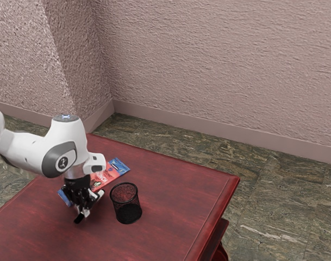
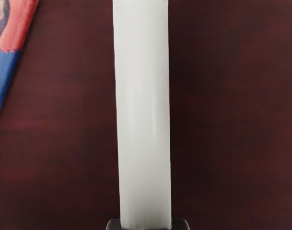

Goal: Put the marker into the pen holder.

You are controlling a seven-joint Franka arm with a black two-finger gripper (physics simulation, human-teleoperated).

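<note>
– Pinching what in the gripper (image 1: pixel 88 207)?
– Clasping the white marker (image 2: pixel 143 115) from both sides, outside the pen holder (image 1: pixel 128 207).
– And near the hand?
– Lying partly behind it in the exterior view, a red and blue packet (image 1: pixel 108 174). Standing upright toward that view's right, the black mesh holder, also on the red table (image 1: pixel 160 228).
– Farther off?
– Stretching past the table edge, marbled floor (image 1: pixel 295 201); rising behind, a rough pinkish wall (image 1: pixel 219 65).

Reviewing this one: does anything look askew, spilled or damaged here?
Nothing stands out. The mesh pen holder stands upright, the visible parts of the red and blue packet look undamaged, the marker is in the gripper, and I see no spill.
</note>
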